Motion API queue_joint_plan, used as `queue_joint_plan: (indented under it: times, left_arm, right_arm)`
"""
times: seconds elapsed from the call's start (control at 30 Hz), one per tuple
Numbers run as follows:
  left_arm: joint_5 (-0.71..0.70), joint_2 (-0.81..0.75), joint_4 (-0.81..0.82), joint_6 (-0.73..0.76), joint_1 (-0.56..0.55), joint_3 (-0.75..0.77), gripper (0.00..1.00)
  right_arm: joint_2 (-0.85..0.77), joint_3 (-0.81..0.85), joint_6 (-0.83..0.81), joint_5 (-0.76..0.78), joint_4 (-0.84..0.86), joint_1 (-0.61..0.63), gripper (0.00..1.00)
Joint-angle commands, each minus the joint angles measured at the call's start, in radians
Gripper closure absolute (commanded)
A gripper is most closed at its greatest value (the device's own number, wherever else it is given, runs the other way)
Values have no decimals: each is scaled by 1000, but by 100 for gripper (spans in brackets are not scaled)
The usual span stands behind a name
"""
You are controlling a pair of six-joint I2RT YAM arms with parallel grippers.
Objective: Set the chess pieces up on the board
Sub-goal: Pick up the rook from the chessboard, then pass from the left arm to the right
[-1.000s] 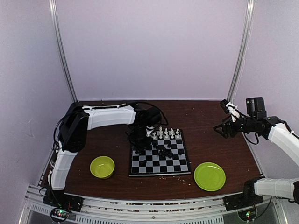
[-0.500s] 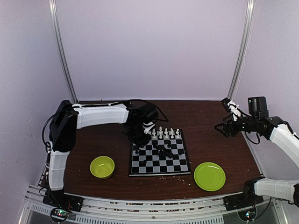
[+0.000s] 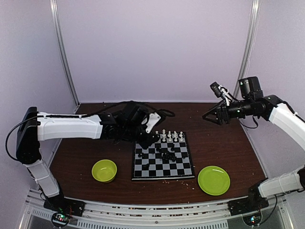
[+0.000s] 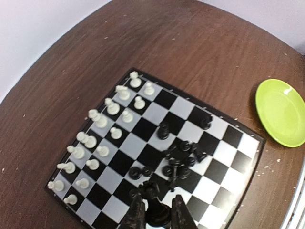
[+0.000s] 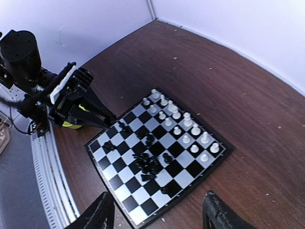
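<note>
The board (image 3: 153, 170) lies mid-table. White chess pieces (image 3: 169, 136) stand in two rows along its far edge. Black pieces (image 3: 167, 154) lie in a loose heap near its middle. My left gripper (image 3: 152, 139) hangs over the board's far-left corner. In the left wrist view it (image 4: 157, 217) is shut on a black chess piece (image 4: 155, 207), above the board (image 4: 224, 177), the white rows (image 4: 100, 120) and the black heap (image 4: 182, 160). My right gripper (image 3: 210, 117) is open and empty, high to the board's right. Its view (image 5: 157, 217) shows the board (image 5: 138, 200).
A green bowl (image 3: 104, 170) sits left of the board. A green plate (image 3: 214, 180) sits right of the board and shows in the left wrist view (image 4: 281, 112). Crumbs dot the brown table. Walls close the back and sides.
My left arm has stretched out low and its gripper has tilted and shifted slightly right at the board's far-left corner. My right gripper has risen and moved left.
</note>
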Motion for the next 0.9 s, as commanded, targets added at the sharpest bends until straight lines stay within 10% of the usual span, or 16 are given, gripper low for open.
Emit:
queue_joint_plan:
  times: [0.0,0.87]
  left_arm:
    - [28,-45,224,69,-58,-27,98]
    - [-31,-77,195,106,-155,-5,97]
  right_arm:
    - [121,85,75,-81,-95,88,39]
    - [468,261,221,-339,-135,265,52]
